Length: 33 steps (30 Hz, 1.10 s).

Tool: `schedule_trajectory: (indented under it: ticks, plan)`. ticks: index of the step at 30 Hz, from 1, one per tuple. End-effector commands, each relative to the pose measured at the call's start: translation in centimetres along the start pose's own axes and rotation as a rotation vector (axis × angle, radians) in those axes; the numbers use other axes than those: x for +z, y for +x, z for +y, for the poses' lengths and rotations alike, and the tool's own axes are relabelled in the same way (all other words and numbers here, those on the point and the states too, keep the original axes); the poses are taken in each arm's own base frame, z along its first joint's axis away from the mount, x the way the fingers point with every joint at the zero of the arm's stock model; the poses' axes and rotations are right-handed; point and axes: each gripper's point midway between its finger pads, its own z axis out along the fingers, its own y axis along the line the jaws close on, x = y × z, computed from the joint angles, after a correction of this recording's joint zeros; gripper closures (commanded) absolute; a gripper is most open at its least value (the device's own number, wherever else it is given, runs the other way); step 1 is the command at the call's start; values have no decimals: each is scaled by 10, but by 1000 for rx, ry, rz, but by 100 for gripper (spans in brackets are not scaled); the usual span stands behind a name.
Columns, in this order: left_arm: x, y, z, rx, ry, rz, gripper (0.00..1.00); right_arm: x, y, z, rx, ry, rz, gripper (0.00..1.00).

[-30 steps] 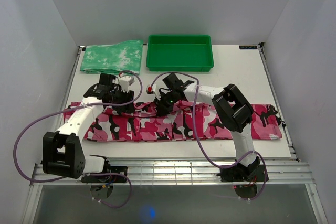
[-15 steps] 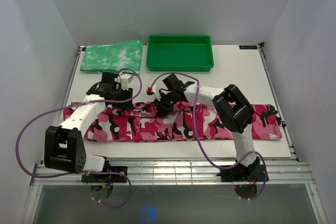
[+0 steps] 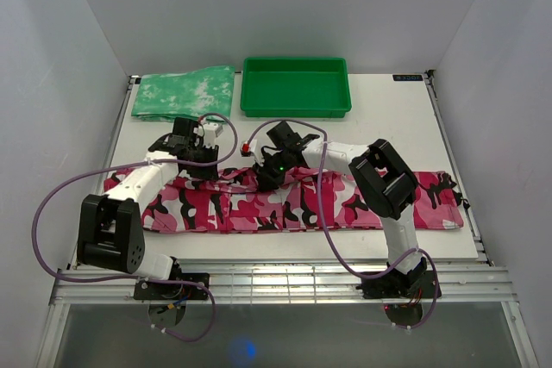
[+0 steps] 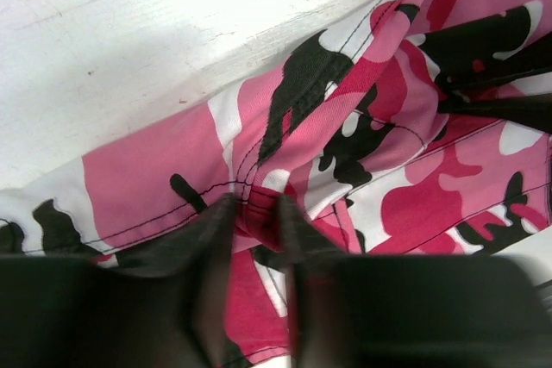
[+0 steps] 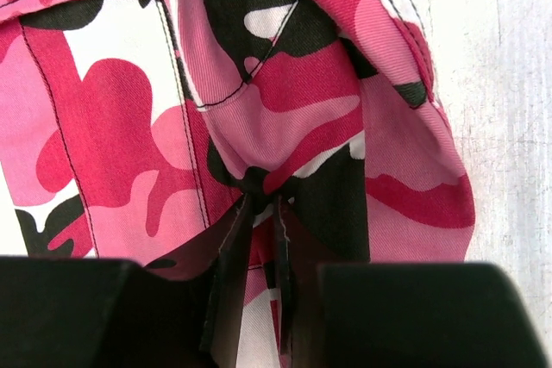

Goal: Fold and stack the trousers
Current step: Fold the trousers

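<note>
The trousers [image 3: 285,204] in pink, white and black camouflage lie stretched left to right across the near half of the white table [image 3: 388,118]. My left gripper [image 3: 200,168] is closing on a fold of their far edge at the left, seen up close in the left wrist view [image 4: 256,213]. My right gripper [image 3: 266,177] is shut on a bunched fold of the far edge near the middle, seen in the right wrist view [image 5: 260,191]. The cloth puckers at both grippers.
A green tray [image 3: 296,87] stands at the back centre. A folded mottled green-and-white cloth [image 3: 185,93] lies at the back left. Purple cables loop over both arms. White walls enclose the table on three sides.
My left gripper has moved a little away from me and rightward, open, and is now closing on the trouser edge. The right gripper has barely moved.
</note>
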Motion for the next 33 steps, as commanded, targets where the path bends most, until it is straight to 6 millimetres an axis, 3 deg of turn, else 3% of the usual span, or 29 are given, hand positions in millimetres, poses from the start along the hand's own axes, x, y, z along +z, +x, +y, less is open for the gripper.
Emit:
schedule_trajectory:
  ticks: [1,5,6,10,13,15,18,21,27,33]
  plan:
    - [-1,-7,0,27,-11,-31,73,-4,9,14,32,-15,44,75]
    - [-6,-17,1,41,-22,-52,96,-23,-1,12,17,47,41,62]
    - [-9,-23,2,45,-26,-66,99,-38,-12,13,-6,80,13,56]
    - [-16,-32,1,49,-29,-88,100,-71,-18,24,-34,139,-13,35]
    - [-19,-40,0,41,-31,-102,100,-91,-12,35,-47,166,-7,33]
    - [-20,-45,0,36,-32,-111,100,-102,-6,47,-62,152,7,41]
    - [-21,-59,1,35,-36,-138,100,-103,21,65,-53,85,71,59]
    - [-16,-73,5,36,-54,-160,100,-94,63,76,-7,21,190,66]
    - [0,-102,25,55,-133,-205,100,-85,147,77,19,14,425,67]
    - [15,-118,54,40,-230,-233,100,-86,183,85,55,-6,522,67]
